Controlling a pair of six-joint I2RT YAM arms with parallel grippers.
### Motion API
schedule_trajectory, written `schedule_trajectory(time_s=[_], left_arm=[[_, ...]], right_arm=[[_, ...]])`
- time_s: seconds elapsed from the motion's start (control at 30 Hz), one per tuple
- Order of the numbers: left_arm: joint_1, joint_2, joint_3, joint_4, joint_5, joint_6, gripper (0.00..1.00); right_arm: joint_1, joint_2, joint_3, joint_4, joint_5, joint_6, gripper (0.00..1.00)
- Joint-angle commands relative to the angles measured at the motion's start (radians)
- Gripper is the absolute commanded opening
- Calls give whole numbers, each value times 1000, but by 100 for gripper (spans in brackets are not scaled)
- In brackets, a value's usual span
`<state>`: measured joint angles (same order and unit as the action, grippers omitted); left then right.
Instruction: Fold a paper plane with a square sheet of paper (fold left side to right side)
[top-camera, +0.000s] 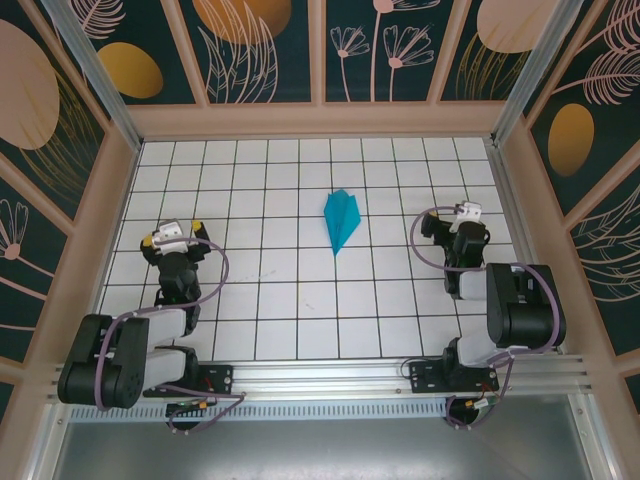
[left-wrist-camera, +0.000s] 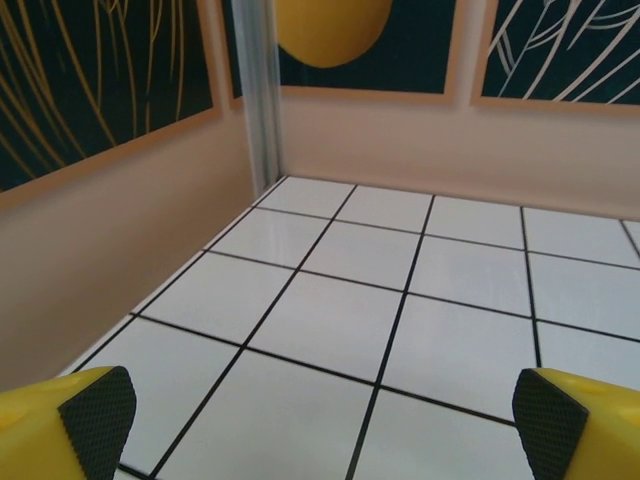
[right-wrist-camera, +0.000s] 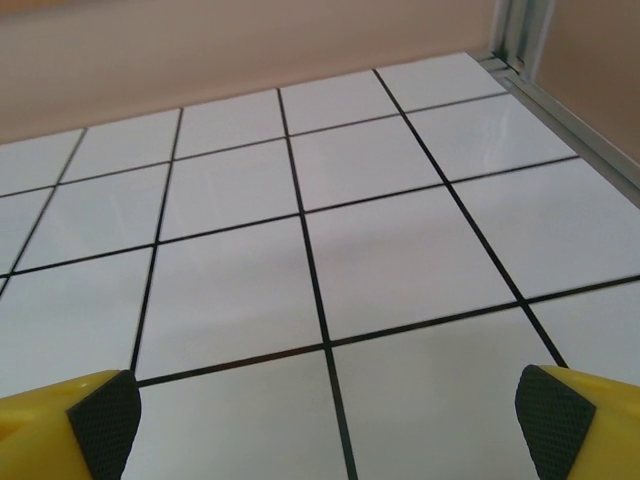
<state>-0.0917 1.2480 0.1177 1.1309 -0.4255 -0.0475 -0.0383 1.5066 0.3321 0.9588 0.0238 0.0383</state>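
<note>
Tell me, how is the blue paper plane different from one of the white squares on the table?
The paper plane is teal-blue; the white square is white with black lines around it. The plane is narrow and comes to a point at its near end; the square has four even corners. The plane is longer than one square. Both have straight edges.

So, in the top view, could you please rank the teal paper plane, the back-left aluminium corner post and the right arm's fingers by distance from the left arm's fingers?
1. The silver aluminium corner post, back left.
2. The teal paper plane, mid-table, rightward.
3. The right arm's open yellow fingers, far right.
</note>
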Motion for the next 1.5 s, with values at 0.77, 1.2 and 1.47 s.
schedule_trajectory(time_s=[0.77,1.2,1.47], left_arm=[[7,257,-12,395,177,26,98],[49,279,91,210,136,-43,99],[49,277,92,208,137,-42,99]], right_arm=[[-11,5,-7,101,-67,-15,99],[15,7,-5,98,-30,-30,99],[12,9,4,84,-36,-30,99]])
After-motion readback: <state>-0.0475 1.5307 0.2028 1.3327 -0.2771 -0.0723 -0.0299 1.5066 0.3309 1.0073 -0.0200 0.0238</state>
